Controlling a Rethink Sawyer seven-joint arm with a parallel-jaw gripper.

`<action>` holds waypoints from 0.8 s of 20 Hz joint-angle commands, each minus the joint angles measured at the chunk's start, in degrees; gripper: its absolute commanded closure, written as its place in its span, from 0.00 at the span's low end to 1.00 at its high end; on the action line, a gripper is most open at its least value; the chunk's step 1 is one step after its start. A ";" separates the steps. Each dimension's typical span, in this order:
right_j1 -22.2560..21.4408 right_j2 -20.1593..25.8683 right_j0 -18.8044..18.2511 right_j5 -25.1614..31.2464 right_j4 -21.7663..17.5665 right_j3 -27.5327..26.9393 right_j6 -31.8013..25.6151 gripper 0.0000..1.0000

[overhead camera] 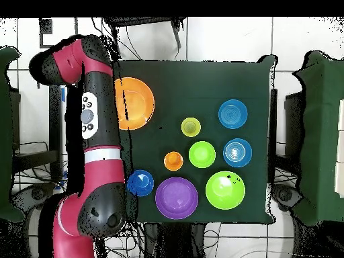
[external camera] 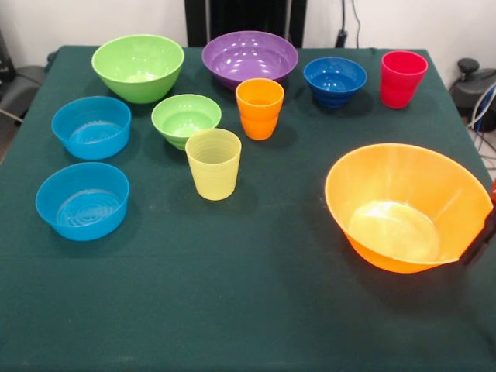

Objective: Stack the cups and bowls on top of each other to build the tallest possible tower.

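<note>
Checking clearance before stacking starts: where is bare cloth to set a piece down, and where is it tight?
Free: the wide near strip of the table in front of the yellow cup, and the gap between that cup and the huge orange bowl. Crowded: the far rows, where the small green bowl, orange cup and purple bowl sit close.

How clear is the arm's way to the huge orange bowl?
Likely yes. The arm lies along the table edge right beside the huge orange bowl, and what looks like the claw is at its rim. Nothing sits between them; the nearest dish, the yellow cup, stands well apart.
</note>
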 commanded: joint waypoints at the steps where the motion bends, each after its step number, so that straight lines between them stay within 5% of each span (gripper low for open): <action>1: -0.51 0.04 2.39 4.08 -1.92 10.20 16.29 0.00; 8: -4.46 3.52 6.83 3.16 -1.29 22.01 19.31 0.00; 16: -3.07 4.62 8.53 1.87 1.78 24.42 26.24 0.00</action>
